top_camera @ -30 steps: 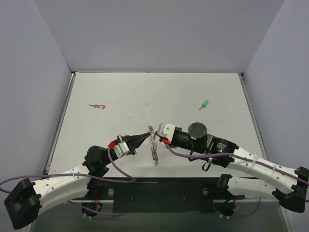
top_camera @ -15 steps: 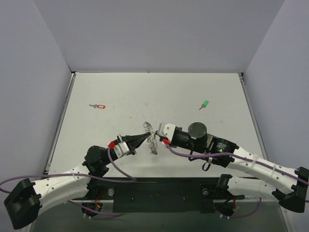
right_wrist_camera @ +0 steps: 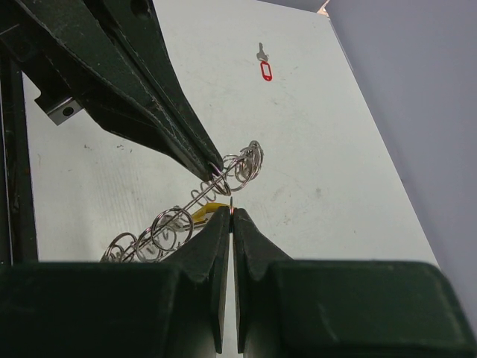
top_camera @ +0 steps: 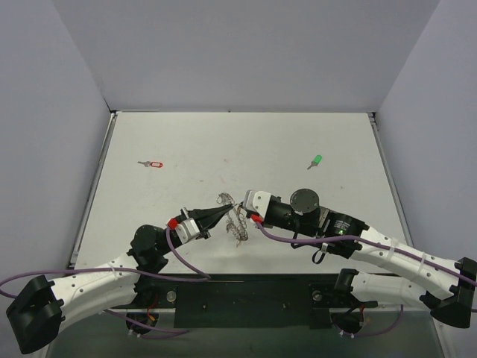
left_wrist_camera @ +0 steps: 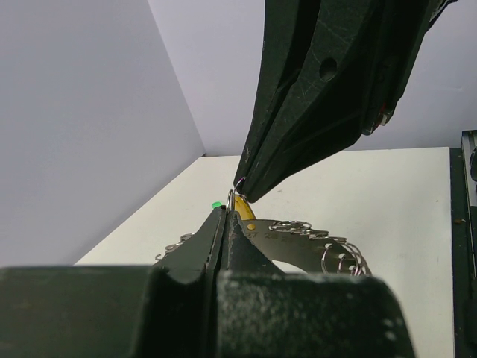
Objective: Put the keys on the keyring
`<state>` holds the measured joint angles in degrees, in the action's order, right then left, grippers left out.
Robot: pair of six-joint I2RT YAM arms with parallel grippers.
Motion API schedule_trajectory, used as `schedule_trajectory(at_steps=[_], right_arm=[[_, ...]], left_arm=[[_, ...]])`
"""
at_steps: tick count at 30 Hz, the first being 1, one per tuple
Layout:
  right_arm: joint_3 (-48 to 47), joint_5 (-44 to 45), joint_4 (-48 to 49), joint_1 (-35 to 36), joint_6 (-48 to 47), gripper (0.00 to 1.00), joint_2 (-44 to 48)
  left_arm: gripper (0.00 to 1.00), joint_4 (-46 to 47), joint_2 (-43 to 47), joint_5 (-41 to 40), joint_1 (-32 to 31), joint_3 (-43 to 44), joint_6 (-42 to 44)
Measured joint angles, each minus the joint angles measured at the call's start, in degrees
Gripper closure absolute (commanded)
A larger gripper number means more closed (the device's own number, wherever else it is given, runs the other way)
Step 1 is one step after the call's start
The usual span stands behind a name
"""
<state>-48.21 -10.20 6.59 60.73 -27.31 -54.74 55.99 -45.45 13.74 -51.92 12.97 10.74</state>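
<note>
The keyring (top_camera: 232,217), a silver wire hoop with small loops along its rim, hangs between both grippers above the table. My left gripper (top_camera: 226,212) is shut on one of its loops (right_wrist_camera: 223,168); the pinch shows in the left wrist view (left_wrist_camera: 230,203). My right gripper (top_camera: 243,209) is shut on a thin wire loop (right_wrist_camera: 232,209) beside the yellow key (right_wrist_camera: 207,212), which hangs at the keyring (left_wrist_camera: 328,246). The yellow key's head (left_wrist_camera: 244,209) shows just behind my left fingertips. A red key (top_camera: 154,164) and a green key (top_camera: 316,160) lie loose on the table.
The white table (top_camera: 246,142) is walled by grey panels at the back and sides. The red key (right_wrist_camera: 264,69) lies far left and the green key (left_wrist_camera: 216,205) far right of the grippers. A black base plate (top_camera: 246,298) runs along the near edge.
The keyring has swung from hanging almost straight down to a shorter, tilted bunch, its upper end shifted left. Both grippers stay shut and nearly in place.
</note>
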Motion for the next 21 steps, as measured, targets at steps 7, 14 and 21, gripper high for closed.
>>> schedule_trajectory(at_steps=[7, 14, 21], right_arm=[[0.0, -0.3, 0.0, 0.0, -0.1, 1.00, 0.0], [0.0, -0.7, 0.0, 0.0, -0.2, 1.00, 0.0], [0.0, -0.8, 0.0, 0.0, -0.4, 1.00, -0.2]], left_arm=[[1.00, 0.0, 0.0, 0.0, 0.0, 0.0, 0.0], [1.00, 0.0, 0.0, 0.0, 0.0, 0.0, 0.0], [1.00, 0.0, 0.0, 0.0, 0.0, 0.0, 0.0]])
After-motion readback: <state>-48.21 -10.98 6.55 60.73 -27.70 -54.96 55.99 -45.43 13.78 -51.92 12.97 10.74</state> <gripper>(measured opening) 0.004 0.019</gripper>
